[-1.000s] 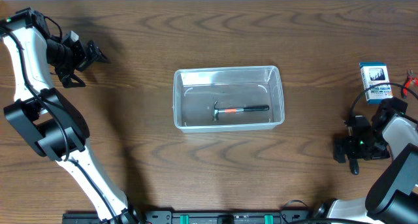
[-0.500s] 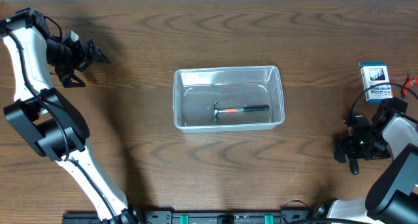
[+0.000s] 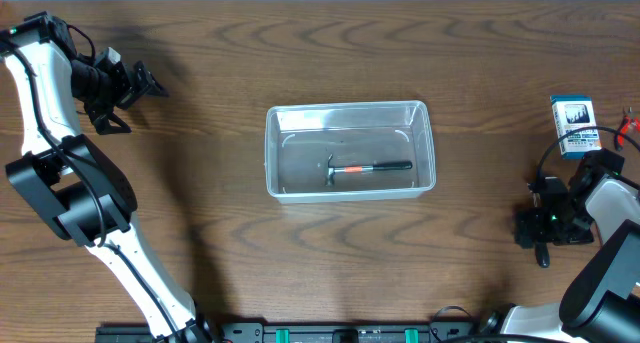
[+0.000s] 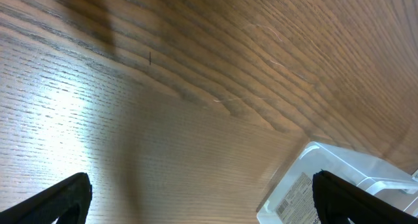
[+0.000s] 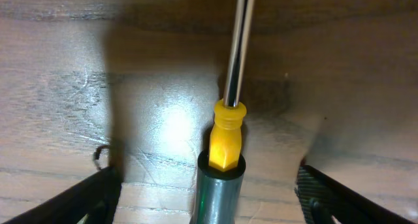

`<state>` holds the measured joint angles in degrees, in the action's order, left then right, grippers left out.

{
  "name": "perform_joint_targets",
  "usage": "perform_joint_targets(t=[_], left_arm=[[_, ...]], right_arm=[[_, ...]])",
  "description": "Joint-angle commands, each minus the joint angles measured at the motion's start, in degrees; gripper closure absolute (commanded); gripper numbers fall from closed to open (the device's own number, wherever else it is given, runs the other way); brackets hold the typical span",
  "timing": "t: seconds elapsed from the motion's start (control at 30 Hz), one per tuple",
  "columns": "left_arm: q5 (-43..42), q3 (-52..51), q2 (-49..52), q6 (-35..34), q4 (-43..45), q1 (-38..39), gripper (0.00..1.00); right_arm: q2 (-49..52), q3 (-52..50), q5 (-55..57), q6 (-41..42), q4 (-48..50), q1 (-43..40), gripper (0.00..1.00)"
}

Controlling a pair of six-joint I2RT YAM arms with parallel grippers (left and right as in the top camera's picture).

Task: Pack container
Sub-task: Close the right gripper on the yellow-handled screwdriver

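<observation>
The clear plastic container [image 3: 350, 116] stands at the table's middle with a small hammer [image 3: 368, 169], orange and black in the handle, lying in it. Its corner, with a label on it, shows in the left wrist view [image 4: 307, 185]. My left gripper [image 3: 140, 85] is open and empty at the far left back, well away from the container; in its wrist view [image 4: 202, 201] table and the container's corner show between the jaws. My right gripper [image 3: 543, 233] is low at the right edge, open [image 5: 209, 198], its jaws on either side of a screwdriver [image 5: 225, 129] with a yellow and dark handle that lies on the table.
A blue and white box [image 3: 574, 126] lies at the right, behind the right gripper. Something red [image 3: 630, 129] shows at the right edge. Cables run by the right arm.
</observation>
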<state>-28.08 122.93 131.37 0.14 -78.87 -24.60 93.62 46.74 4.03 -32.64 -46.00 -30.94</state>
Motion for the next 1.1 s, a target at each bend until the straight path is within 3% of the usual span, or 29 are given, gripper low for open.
perform_joint_targets(t=[0.0,0.17,0.37,1.07], left_arm=[[0.3,1.1,-1.5,0.0,-0.1,-0.2,0.02],[0.3,1.1,-1.5,0.0,-0.1,-0.2,0.02],[0.3,1.1,-1.5,0.0,-0.1,-0.2,0.02],[0.3,1.1,-1.5,0.0,-0.1,-0.2,0.02]], right_arm=[[-0.8,-0.7,0.0,0.9,0.2,-0.3,0.21],[-0.8,-0.7,0.0,1.4,0.3,-0.3,0.28],[-0.8,-0.7,0.0,2.4,0.6,-1.1,0.44],[-0.8,-0.7,0.0,2.4,1.4,-1.1,0.82]])
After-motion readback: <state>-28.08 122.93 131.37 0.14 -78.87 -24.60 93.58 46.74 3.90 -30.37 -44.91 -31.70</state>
